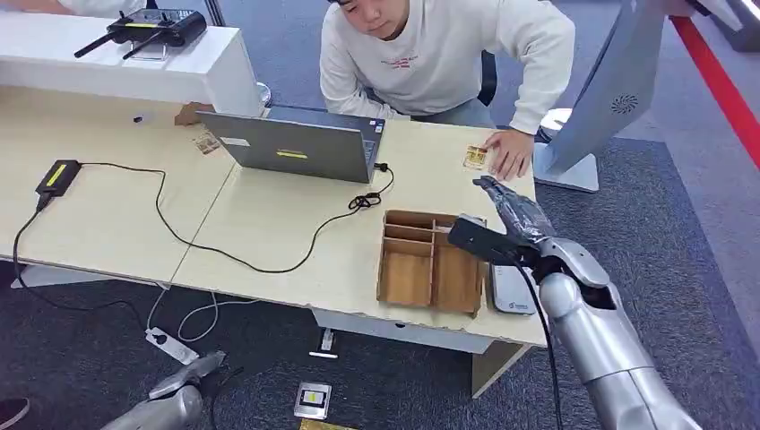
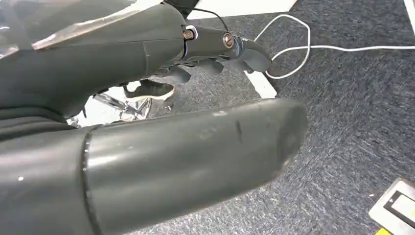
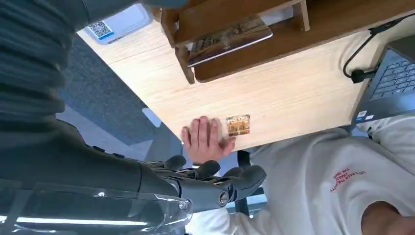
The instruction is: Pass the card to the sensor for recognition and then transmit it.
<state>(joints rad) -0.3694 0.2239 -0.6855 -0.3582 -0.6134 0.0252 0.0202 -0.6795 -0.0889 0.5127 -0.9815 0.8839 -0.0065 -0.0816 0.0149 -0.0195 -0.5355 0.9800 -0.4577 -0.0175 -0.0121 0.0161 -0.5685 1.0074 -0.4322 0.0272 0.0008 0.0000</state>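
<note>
Right hand (image 1: 506,208) hovers empty, fingers loosely apart, just past the wooden tray (image 1: 428,262). The card (image 1: 475,158) lies beyond the tray, under a person's hand (image 1: 511,152). Left hand (image 1: 193,372) hangs empty too.

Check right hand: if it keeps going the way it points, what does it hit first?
Likely the person's hand resting by the card at the desk's far edge. The right hand points toward it, fingers extended; height above the desk is unclear.

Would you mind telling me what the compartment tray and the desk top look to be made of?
The tray looks like thin plywood, unfinished brown, with visible slotted dividers. The desk looks like pale wood-grain laminate with a matte finish and a lighter edge band; solid wood cannot be ruled out.
</note>
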